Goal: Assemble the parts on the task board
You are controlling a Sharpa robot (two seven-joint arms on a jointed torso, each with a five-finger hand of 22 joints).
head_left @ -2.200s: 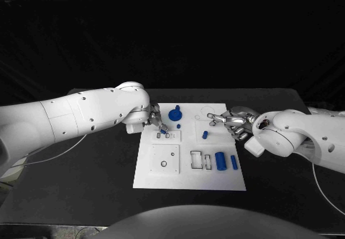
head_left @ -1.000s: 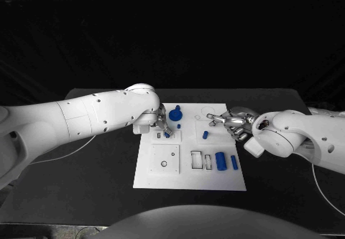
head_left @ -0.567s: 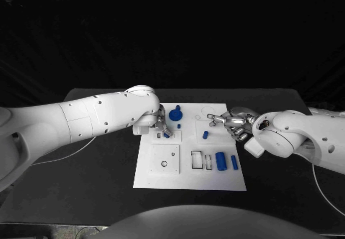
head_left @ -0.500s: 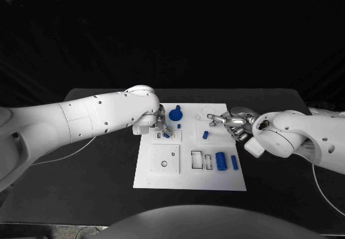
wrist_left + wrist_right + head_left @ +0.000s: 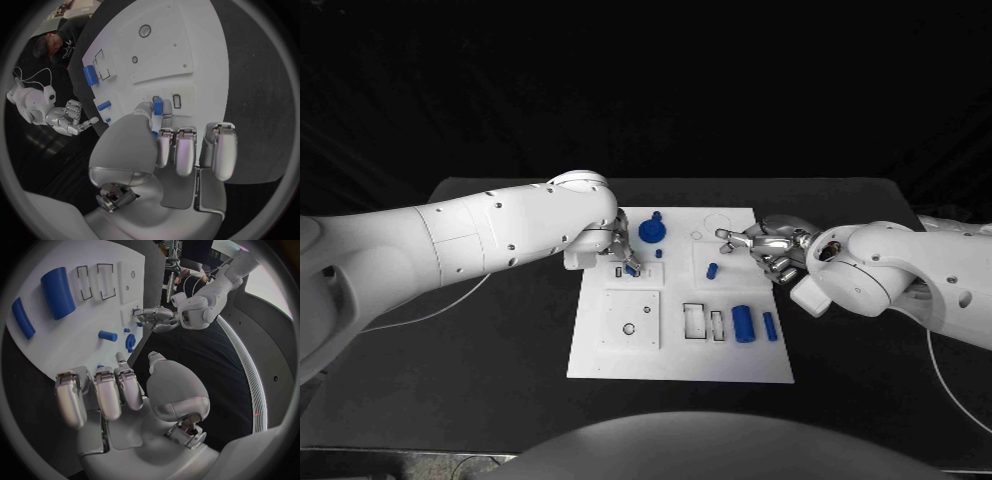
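The white task board (image 5: 678, 355) lies mid-table. My left hand (image 5: 615, 250) hovers over its upper left part and pinches a small blue peg (image 5: 157, 106) between thumb and a finger, right beside two small slots (image 5: 176, 101). That peg (image 5: 632, 268) shows just below the hand. My right hand (image 5: 762, 246) rests at the board's upper right edge, fingers curled and holding nothing. On the board are a blue knob (image 5: 651, 232), a tiny blue peg (image 5: 659, 253), a short blue cylinder (image 5: 711, 270), a thick blue cylinder (image 5: 743, 323) and a thin blue bar (image 5: 769, 325).
A square raised plate (image 5: 632, 318) with a round hole sits at the board's lower left, and two rectangular recesses (image 5: 694, 320) lie next to the thick cylinder. Black table (image 5: 473, 370) surrounds the board. A cable (image 5: 430, 310) trails on the left.
My left arm has swung further over the board's left edge, and the hand has shifted slightly right with the small blue peg still pinched. The right hand has stayed put.
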